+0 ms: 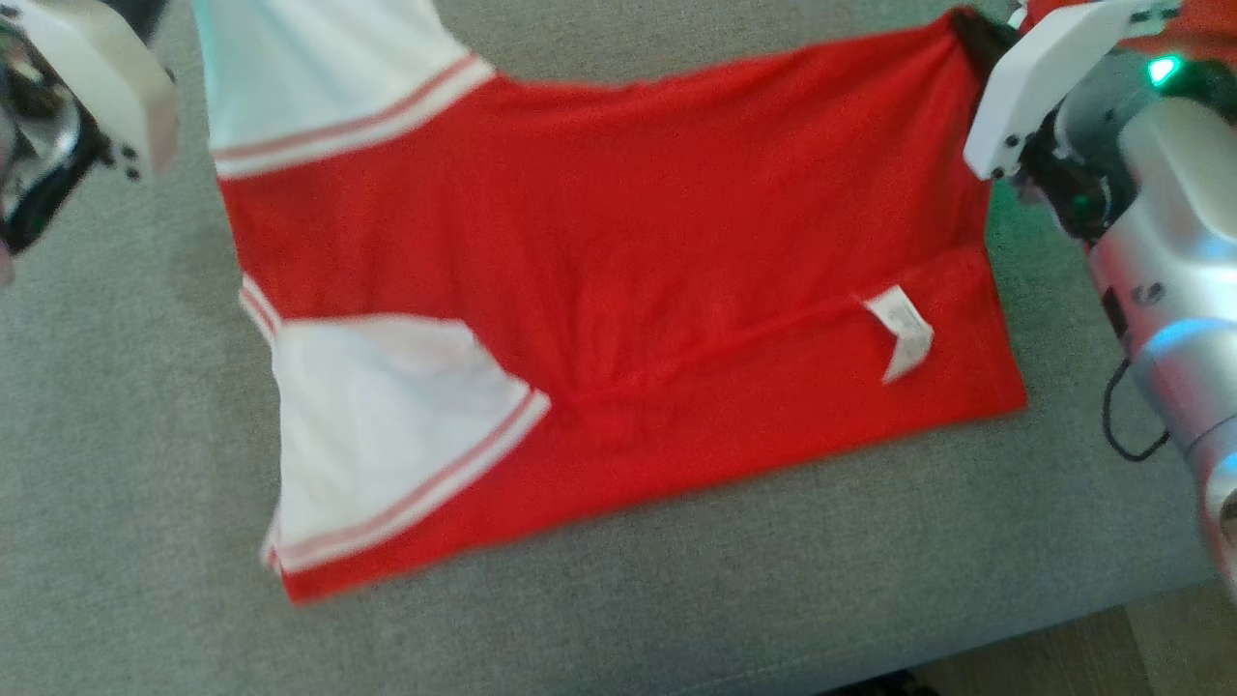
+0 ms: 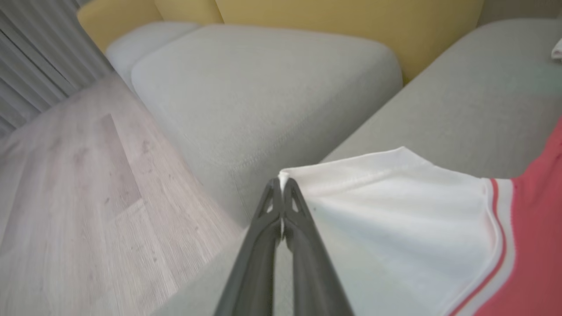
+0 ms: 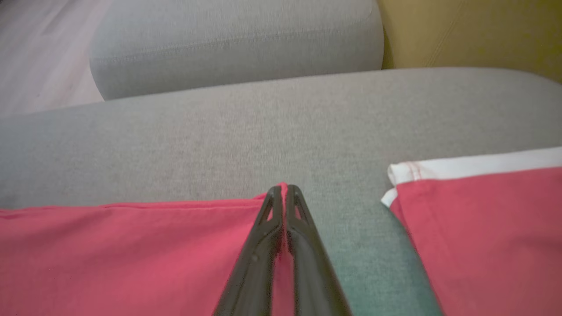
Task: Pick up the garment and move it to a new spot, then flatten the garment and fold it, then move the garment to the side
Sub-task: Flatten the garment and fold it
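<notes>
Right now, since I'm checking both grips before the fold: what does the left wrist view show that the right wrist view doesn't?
Left wrist view: left gripper shut on the garment at its white sleeve corner, with wooden floor alongside. Right wrist view: right gripper shut on the garment's red edge; red fabric with a white band lies apart to its right. Both: grey cushions, yellow backrest.

Counted were: two red garments (image 1: 618, 242); two white sleeves (image 1: 387, 425) on the held one; one white label (image 1: 901, 329); two grippers, left gripper (image 2: 281, 181) and right gripper (image 3: 284, 188).
</notes>
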`<state>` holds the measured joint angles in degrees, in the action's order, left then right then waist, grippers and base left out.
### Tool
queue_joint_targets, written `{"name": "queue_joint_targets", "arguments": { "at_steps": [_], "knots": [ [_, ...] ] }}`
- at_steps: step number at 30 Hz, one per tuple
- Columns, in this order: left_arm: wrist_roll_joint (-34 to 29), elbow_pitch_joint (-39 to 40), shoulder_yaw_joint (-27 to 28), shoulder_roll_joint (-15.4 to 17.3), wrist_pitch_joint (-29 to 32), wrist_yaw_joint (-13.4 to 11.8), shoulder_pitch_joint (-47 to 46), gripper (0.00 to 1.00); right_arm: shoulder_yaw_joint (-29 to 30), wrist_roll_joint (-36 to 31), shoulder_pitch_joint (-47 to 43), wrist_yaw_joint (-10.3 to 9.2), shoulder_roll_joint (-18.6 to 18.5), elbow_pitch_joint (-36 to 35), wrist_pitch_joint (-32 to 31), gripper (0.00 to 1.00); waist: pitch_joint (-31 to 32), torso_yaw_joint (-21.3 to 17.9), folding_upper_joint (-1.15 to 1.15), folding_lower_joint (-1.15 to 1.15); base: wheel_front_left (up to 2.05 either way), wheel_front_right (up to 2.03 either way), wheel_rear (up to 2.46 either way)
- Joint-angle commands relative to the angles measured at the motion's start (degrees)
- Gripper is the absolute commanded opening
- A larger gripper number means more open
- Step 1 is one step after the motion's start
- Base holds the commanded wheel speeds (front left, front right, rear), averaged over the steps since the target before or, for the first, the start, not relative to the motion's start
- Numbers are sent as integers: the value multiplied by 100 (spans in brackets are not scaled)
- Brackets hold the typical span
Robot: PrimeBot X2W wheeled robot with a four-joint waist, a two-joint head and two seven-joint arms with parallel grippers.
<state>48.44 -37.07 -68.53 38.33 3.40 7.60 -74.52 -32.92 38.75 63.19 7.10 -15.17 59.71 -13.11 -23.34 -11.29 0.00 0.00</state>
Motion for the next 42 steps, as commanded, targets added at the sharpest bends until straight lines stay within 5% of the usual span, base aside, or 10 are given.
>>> {"name": "queue_joint_targets", "arguments": {
  "at_steps": [1,8,18,27,40,41,42],
  "knots": [
    [-49,-20,321,156,-162,-15,-407,0,-4,56,165,39,-69,-171,132,0,25,15,0,0,0,0,0],
    [144,-82,188,52,-525,-13,-285,0,-3,400,-5,39,-282,-278,493,0,237,171,0,0,0,0,0],
    [465,988,-267,652,-946,-41,993,0,-259,885,-1193,39,-960,-898,804,0,795,603,0,0,0,0,0],
    [541,1902,-352,1060,-1088,-530,2023,0,-248,1014,-2182,39,-1248,-1416,914,0,1154,755,0,0,0,0,0],
    [758,3162,-420,1406,-880,-1360,3197,0,174,913,-3113,39,-1208,-1790,864,0,1158,761,0,0,0,0,0],
    [803,3229,-421,1403,-890,-1415,3275,0,223,891,-3182,39,-1197,-1801,882,40,1157,771,0,0,0,0,0],
    [849,3285,-420,1389,-916,-1474,3350,7,302,879,-3247,39,-1177,-1806,940,100,1163,785,0,0,0,0,0]
  ]
}}
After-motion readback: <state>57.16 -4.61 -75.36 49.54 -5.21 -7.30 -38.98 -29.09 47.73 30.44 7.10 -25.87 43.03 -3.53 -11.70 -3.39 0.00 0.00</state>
